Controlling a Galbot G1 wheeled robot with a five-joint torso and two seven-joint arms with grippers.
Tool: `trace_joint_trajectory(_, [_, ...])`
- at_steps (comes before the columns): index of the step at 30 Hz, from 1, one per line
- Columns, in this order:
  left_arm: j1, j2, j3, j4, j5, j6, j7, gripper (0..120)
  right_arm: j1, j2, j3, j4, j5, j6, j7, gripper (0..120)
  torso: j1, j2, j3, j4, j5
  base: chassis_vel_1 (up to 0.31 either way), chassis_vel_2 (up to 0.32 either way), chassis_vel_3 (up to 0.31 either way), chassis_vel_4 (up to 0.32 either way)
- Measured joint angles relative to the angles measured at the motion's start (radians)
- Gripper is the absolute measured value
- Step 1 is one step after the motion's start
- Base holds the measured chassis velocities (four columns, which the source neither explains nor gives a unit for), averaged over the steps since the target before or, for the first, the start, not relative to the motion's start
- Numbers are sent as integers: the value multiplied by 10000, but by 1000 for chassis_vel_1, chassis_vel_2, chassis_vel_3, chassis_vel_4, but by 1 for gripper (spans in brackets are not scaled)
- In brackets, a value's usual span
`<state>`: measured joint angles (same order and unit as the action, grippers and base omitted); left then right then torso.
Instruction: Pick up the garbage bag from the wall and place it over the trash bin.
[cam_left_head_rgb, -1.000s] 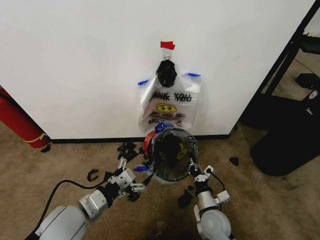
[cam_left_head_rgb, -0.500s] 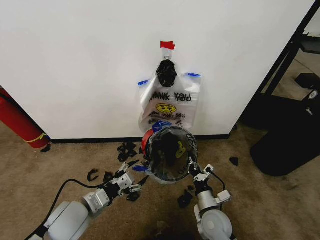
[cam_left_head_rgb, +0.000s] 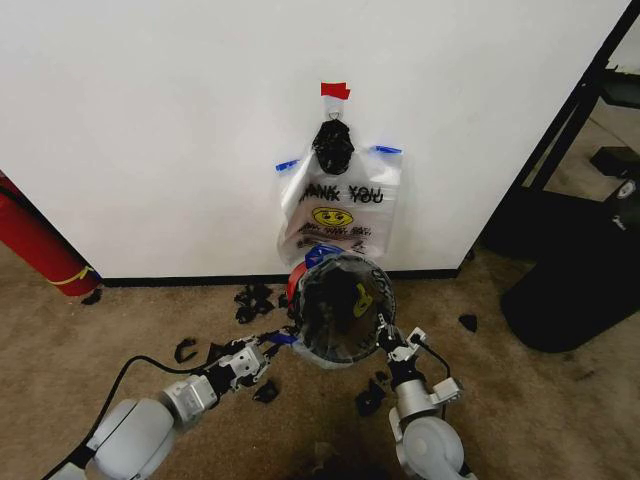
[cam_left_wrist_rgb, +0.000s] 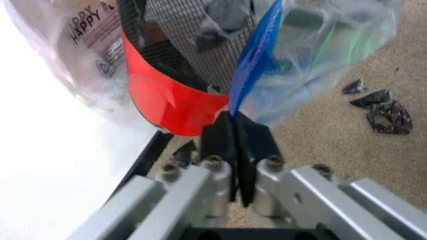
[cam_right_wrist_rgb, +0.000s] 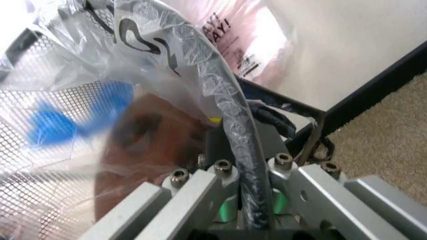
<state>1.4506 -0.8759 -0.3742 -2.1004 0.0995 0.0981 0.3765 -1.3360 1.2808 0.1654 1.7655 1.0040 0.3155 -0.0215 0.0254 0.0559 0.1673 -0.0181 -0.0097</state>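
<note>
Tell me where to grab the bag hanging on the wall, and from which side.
Take a blue handle: both stick out at the bag's top corners beside the black lump, while its body lies flat on the wall. Probably come from the side, along the wall. The left gripper is shut on another bag's handle at the bin, the right gripper on its rim.
</note>
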Motion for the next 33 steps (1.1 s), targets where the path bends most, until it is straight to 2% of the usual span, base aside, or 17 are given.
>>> trace_joint_trajectory(18, [-215, -333, 61, 1178, 1030, -6, -592, 0, -230, -166, -121, 551, 55, -260, 155, 0, 0, 0, 0, 0, -1, 0, 0, 0, 0])
trace_joint_trajectory(26, [-125, -673, 246, 1067, 993, -642, -659, 0, -301, -190, -198, 685, -44, -341, 210, 0, 0, 0, 0, 0, 0, 0, 0, 0, 0])
trace_joint_trajectory(29, [-144, -777, 306, 1260, 1047, -956, -989, 0, -274, -161, -218, 646, -117, -346, 222, 0, 0, 0, 0, 0, 0, 0, 0, 0, 0])
trace_joint_trajectory(31, [-113, -789, 297, 1481, 1114, -1165, -1352, 8, -230, -155, -213, 566, -133, -346, 294, 0, 0, 0, 0, -1, 0, 0, 0, 0, 0])
trace_joint_trajectory(32, [-113, -789, 297, 1481, 1114, -1165, -1352, 8, -230, -155, -213, 566, -133, -346, 294, 0, 0, 0, 0, -1, 0, 0, 0, 0, 0])
trace_joint_trajectory(33, [-90, -792, 232, 1690, 1210, -1410, -1473, 15, -190, -154, -196, 512, -132, -347, 357, 0, 0, 0, 0, 0, 0, 0, 0, 0, 0])
